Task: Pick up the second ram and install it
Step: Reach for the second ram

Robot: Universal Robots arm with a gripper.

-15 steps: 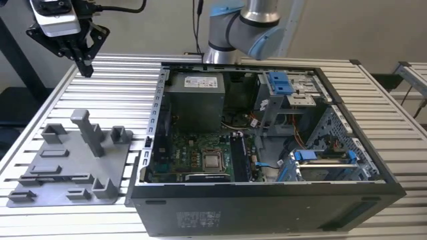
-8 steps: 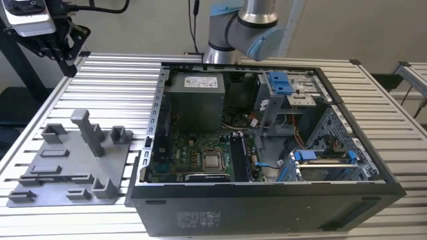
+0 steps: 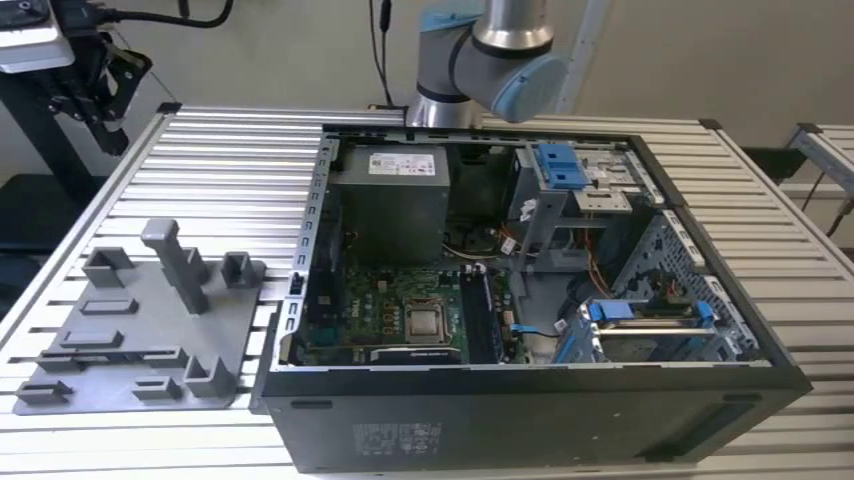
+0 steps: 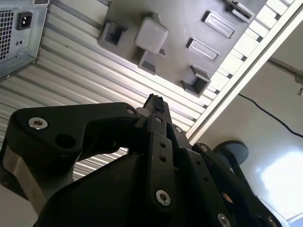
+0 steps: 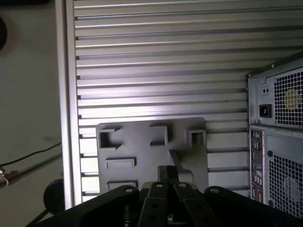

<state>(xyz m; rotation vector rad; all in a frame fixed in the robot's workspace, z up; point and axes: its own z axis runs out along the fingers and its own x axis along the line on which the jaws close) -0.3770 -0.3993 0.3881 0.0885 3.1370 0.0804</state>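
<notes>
The second ram is out of view. My gripper [image 4: 152, 103] [image 5: 168, 172] hangs high over the slatted table, its two black fingers pressed together with nothing visible between them. Below it in both wrist views lies the grey plastic fixture [image 4: 189, 45] [image 5: 142, 151], whose posts and pockets hold no board. In the exterior view the fixture [image 3: 134, 340] sits to the left of the open computer case [image 3: 320, 250]. Inside the case lies the green motherboard [image 3: 380, 310], with long black slots [image 3: 483, 318] along its right side.
The arm [image 3: 487, 60] rises behind the case at the back of the table. A grey power supply [image 3: 387, 200] and blue drive brackets [image 3: 561, 165] fill the case's far half. The case's rear panel [image 5: 279, 142] stands beside the fixture. A black stand [image 3: 67, 80] is at the exterior view's far left.
</notes>
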